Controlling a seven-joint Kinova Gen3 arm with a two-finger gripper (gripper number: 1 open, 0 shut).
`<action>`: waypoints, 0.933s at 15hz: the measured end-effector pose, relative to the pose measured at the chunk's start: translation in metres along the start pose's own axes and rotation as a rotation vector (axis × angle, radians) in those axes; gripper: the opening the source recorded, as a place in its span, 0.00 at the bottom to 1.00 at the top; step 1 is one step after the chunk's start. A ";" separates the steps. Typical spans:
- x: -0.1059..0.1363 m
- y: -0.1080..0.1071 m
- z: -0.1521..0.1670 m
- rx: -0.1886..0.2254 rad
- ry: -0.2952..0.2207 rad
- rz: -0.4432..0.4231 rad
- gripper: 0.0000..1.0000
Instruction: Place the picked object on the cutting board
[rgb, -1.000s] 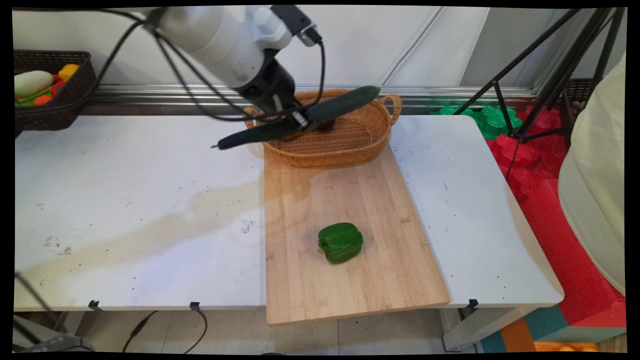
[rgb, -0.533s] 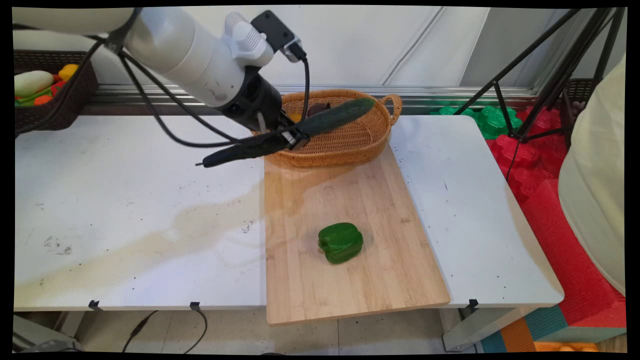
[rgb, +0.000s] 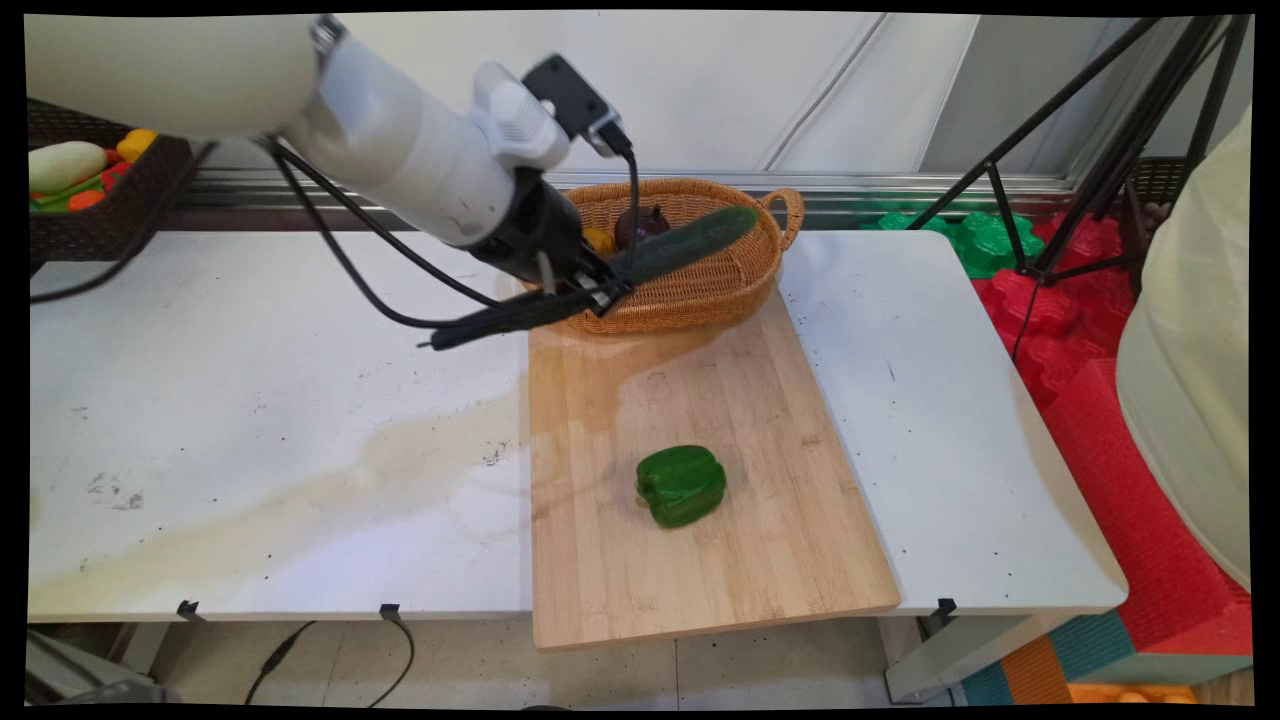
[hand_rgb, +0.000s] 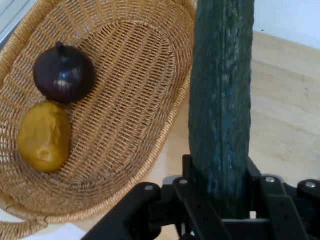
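My gripper (rgb: 598, 290) is shut on a long dark green cucumber (rgb: 680, 245), held in the air by its middle. The cucumber slants from above the wicker basket (rgb: 720, 290) down to the left past the front rim. In the hand view the cucumber (hand_rgb: 221, 100) runs up from between the fingers, beside the basket (hand_rgb: 130, 75). A dark purple onion (hand_rgb: 64, 75) and a yellow-brown potato (hand_rgb: 44, 136) lie inside the basket. A green bell pepper (rgb: 681, 485) rests on the wooden cutting board (rgb: 700, 580), well in front of the gripper.
A dark basket (rgb: 110, 225) with several coloured vegetables sits at the back left. Black tripod legs (rgb: 1080, 140) stand at the back right, over red and green foam mats (rgb: 1060, 300). Black cables hang from the arm over the table (rgb: 250, 400).
The gripper with the cucumber has come down and forward from over the basket to its front left rim, then shifted slightly right. The onion and potato inside the basket have come into sight.
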 end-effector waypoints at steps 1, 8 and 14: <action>0.000 0.001 0.009 0.003 -0.001 -0.001 0.00; -0.005 0.013 0.080 -0.020 -0.040 0.013 0.00; -0.012 0.021 0.118 -0.045 -0.071 0.023 0.00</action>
